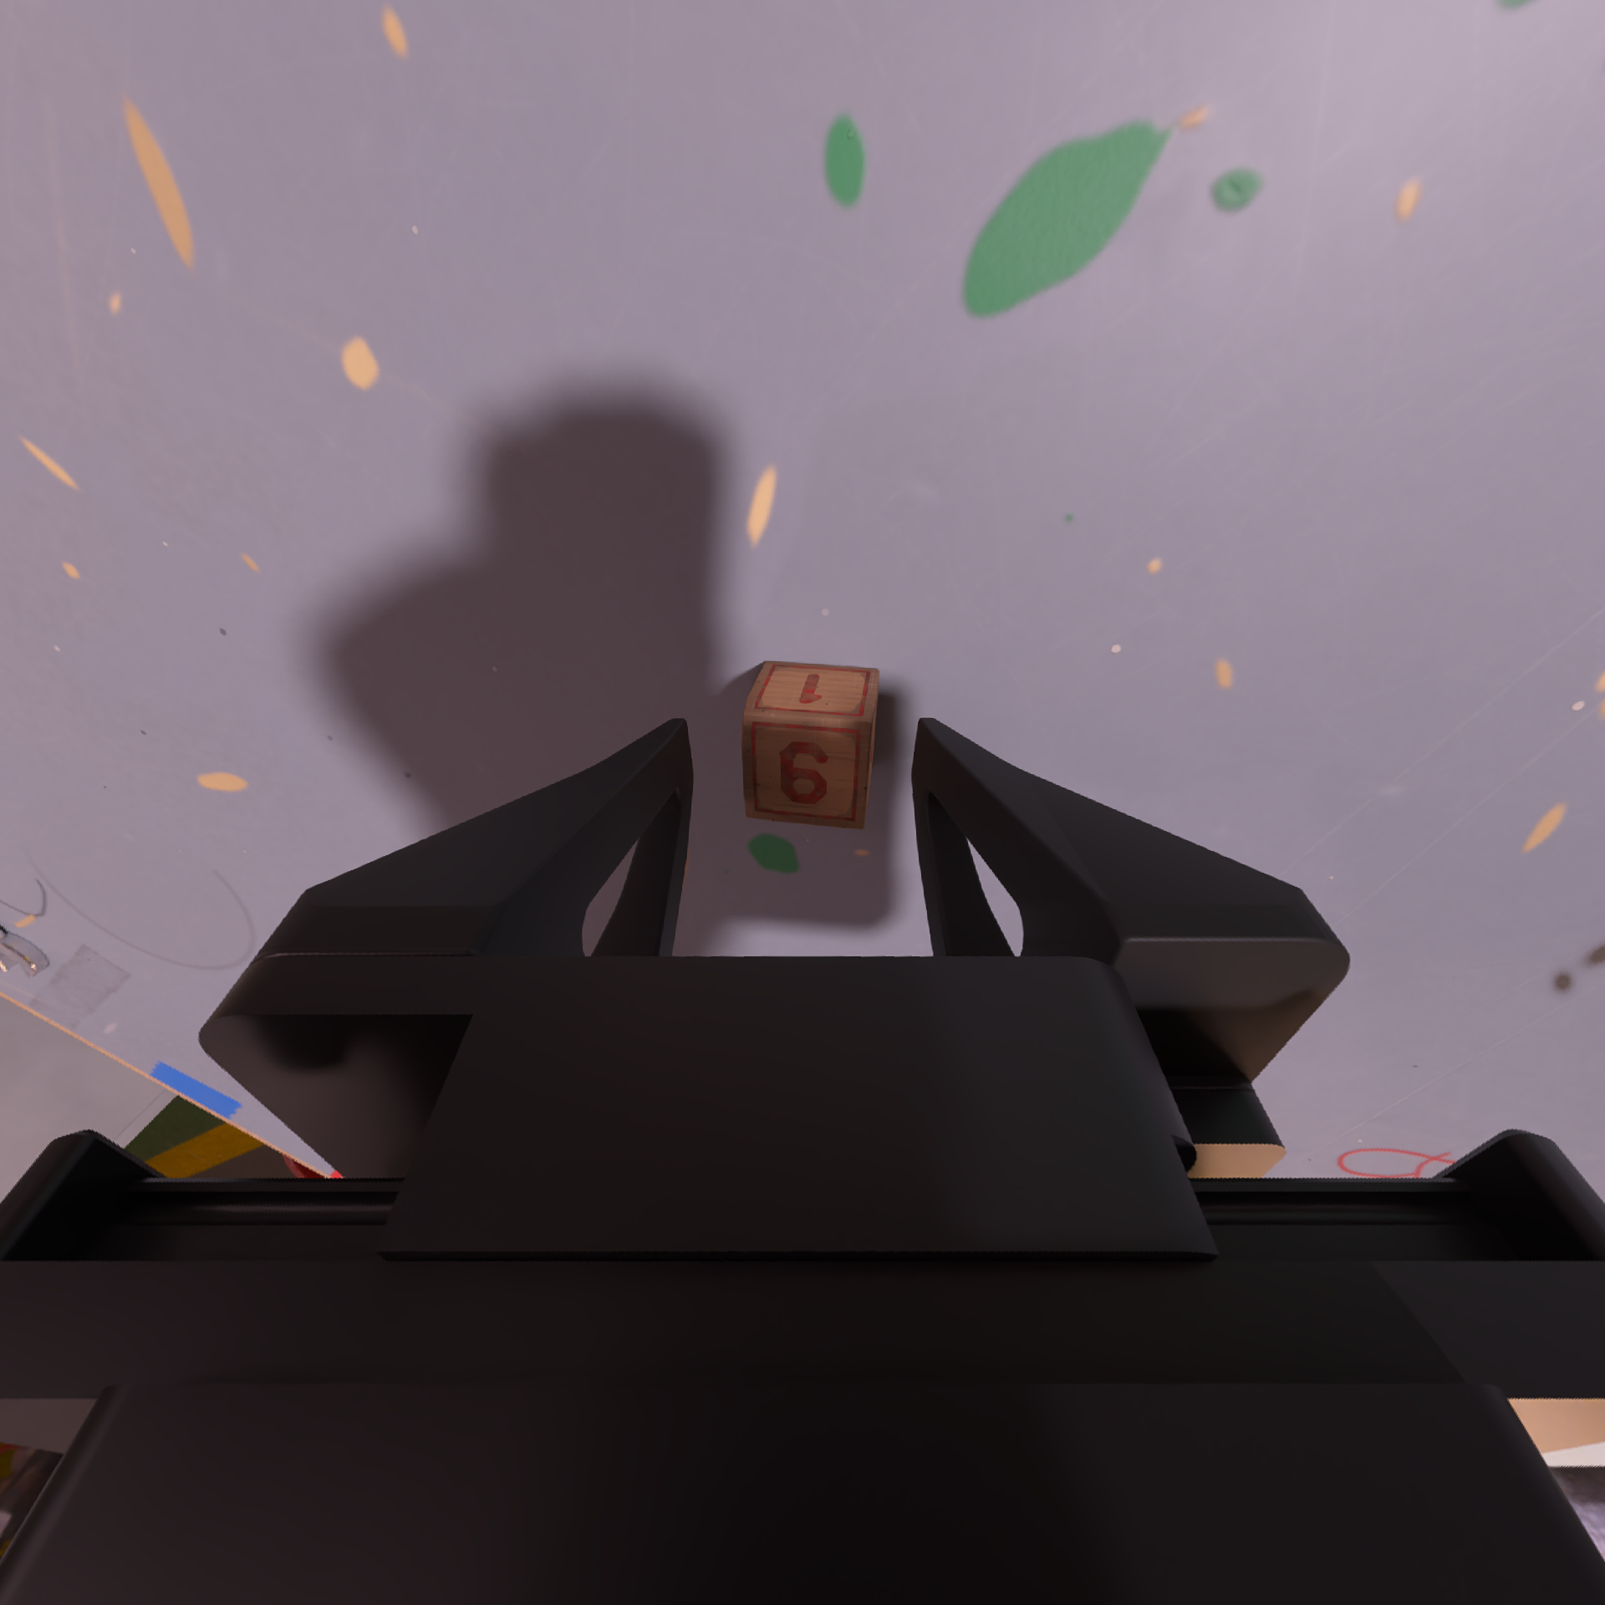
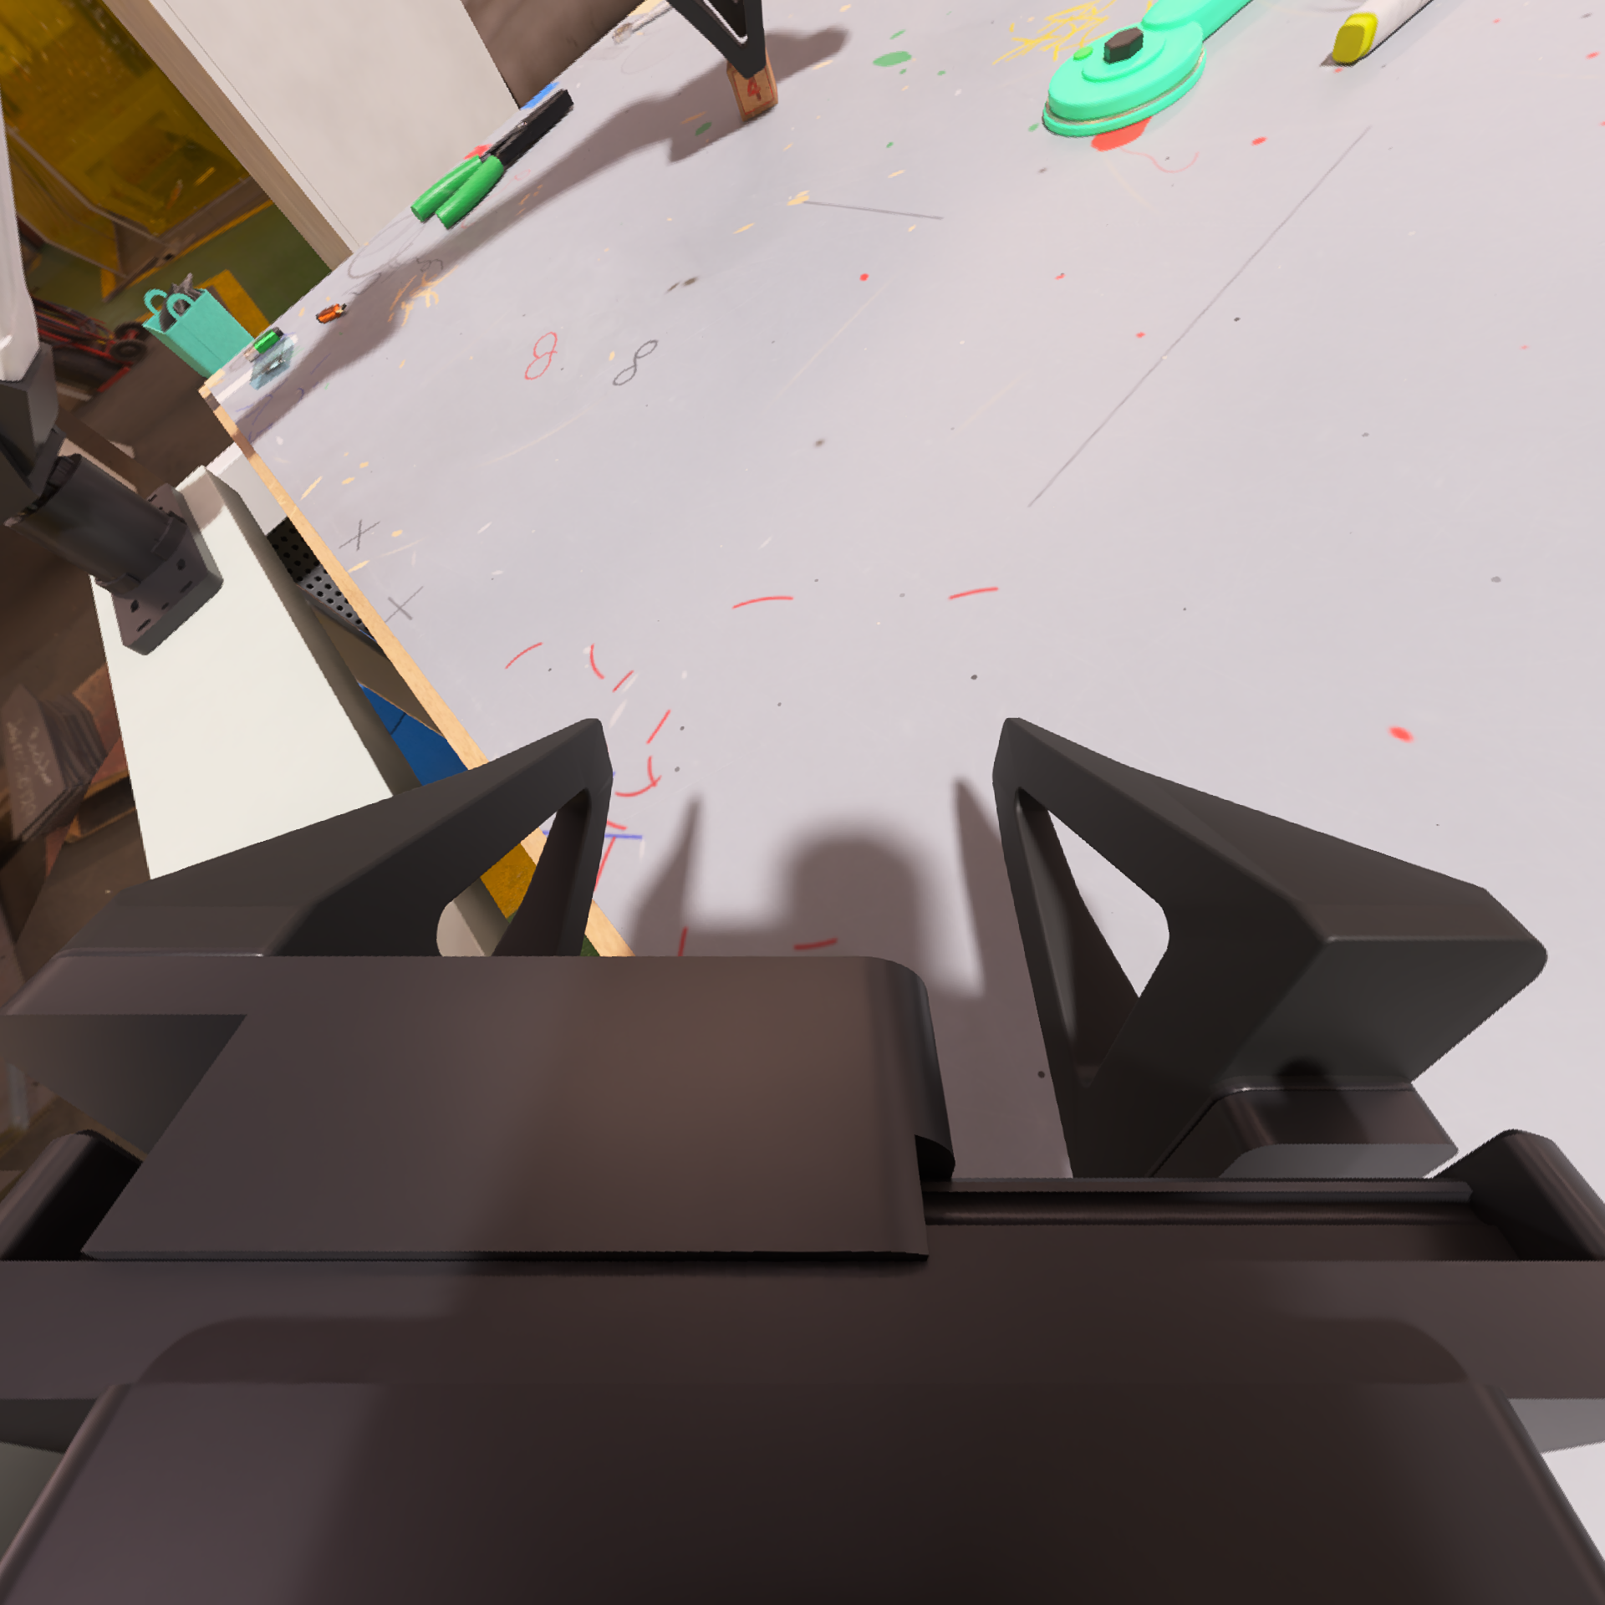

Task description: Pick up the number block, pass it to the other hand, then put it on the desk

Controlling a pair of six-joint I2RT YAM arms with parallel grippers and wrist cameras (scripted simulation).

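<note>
A small wooden number block (image 1: 808, 747) with red numerals stands on the grey paint-flecked desk (image 1: 1129, 521). My left gripper (image 1: 803, 738) is open, its two black fingers on either side of the block with gaps to both, not touching it. In the right wrist view the same block (image 2: 752, 90) shows far off at the top, with the left gripper's fingertips (image 2: 738, 35) just above it. My right gripper (image 2: 799, 738) is open and empty, low over the desk near its left edge.
On the desk lie a green-handled tool with a black end, a mint-green rotary tool (image 2: 1129, 78) and a yellow-capped marker (image 2: 1363, 35). A teal holder (image 2: 195, 326) stands near the far corner. The desk's wooden edge (image 2: 373, 617) runs along the left, with an arm base (image 2: 130, 556) beyond.
</note>
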